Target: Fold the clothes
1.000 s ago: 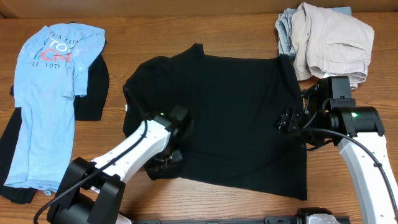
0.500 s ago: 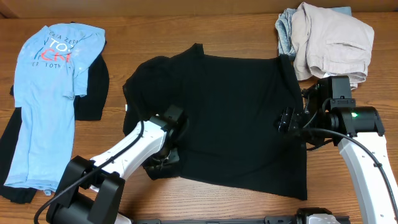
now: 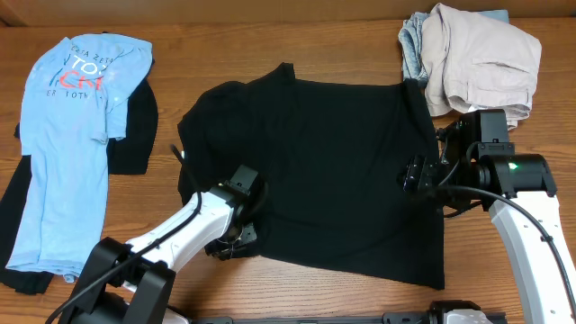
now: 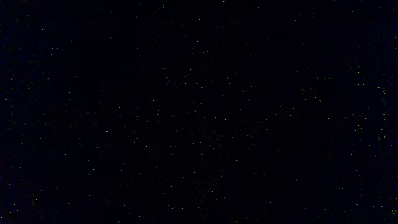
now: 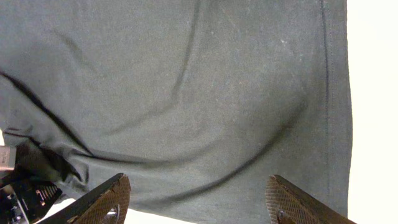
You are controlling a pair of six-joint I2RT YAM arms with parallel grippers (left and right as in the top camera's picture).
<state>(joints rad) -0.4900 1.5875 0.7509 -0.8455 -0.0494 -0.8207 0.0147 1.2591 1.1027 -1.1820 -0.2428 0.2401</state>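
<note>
Right end effector (image 5: 198, 188) gapes empty over black T-shirt (image 3: 333, 162) on wooden table (image 3: 270, 45); left end effector (image 3: 232, 243) unclear.

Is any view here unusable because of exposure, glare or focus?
Left wrist: all black with speckled noise and nothing readable, perhaps because the lens is against the black T-shirt. Right wrist: the cloth is sharp, but the table at the right edge is blown out white. Overhead: evenly lit, sharp, no glare.

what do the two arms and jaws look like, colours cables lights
Both arms are white shells with black joints and black cables along them. The left arm ends in a black wrist; the right arm has a green light on its black wrist housing. The right jaws show dark dimpled pads.
</note>
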